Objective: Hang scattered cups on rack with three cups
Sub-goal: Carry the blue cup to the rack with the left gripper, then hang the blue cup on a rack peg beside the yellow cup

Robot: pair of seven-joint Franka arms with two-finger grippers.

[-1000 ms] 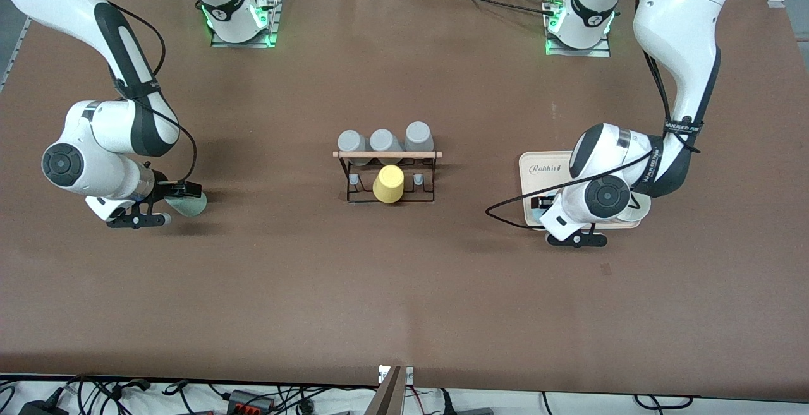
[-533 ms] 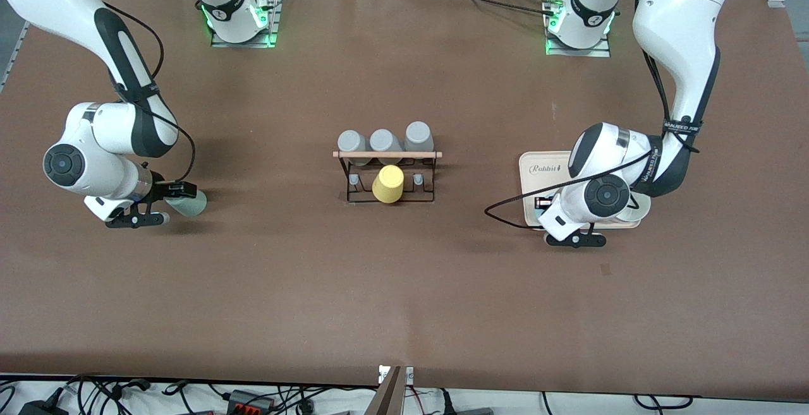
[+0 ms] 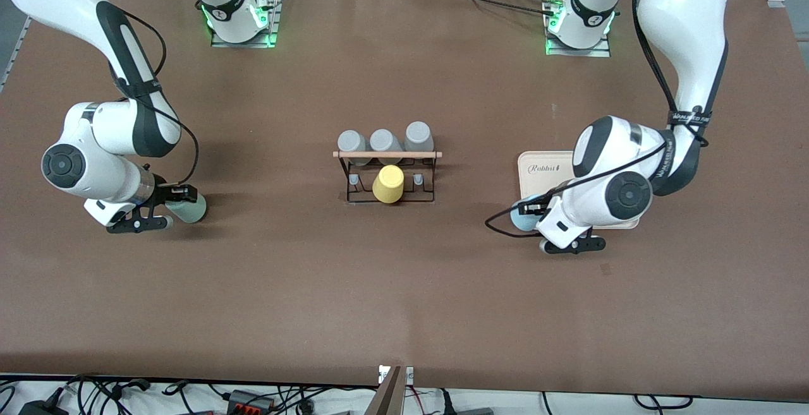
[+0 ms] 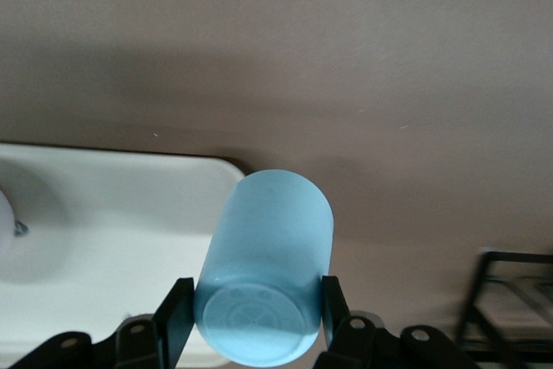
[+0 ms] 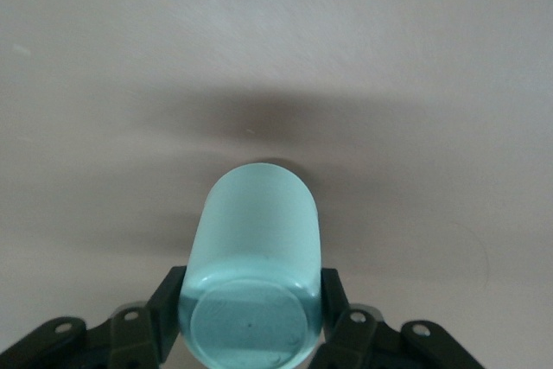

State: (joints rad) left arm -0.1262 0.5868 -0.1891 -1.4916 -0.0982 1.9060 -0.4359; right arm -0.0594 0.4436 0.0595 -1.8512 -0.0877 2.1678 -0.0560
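My left gripper (image 3: 529, 209) is shut on the light blue cup (image 3: 522, 218), holding it upside down over the corner of the cream tray (image 3: 542, 172). In the left wrist view the fingers (image 4: 173, 321) press both sides of the blue cup (image 4: 268, 248). My right gripper (image 3: 179, 202) is shut on the mint-green cup (image 3: 191, 210), held upside down just over the table near the right arm's end. It also shows in the right wrist view (image 5: 255, 231). The rack (image 3: 387, 178) with its wooden rod (image 3: 387, 155) stands at the table's middle.
Three grey tumblers (image 3: 382, 142) sit on the rack's row nearer the robots. A yellow tumbler (image 3: 388, 184) sits on its middle peg nearer the camera. The tray (image 4: 104, 213) and a corner of the rack (image 4: 510, 300) show in the left wrist view.
My left gripper has moved off the tray's middle toward its corner facing the rack, bringing the blue cup into sight. My right gripper has shifted slightly with the mint-green cup.
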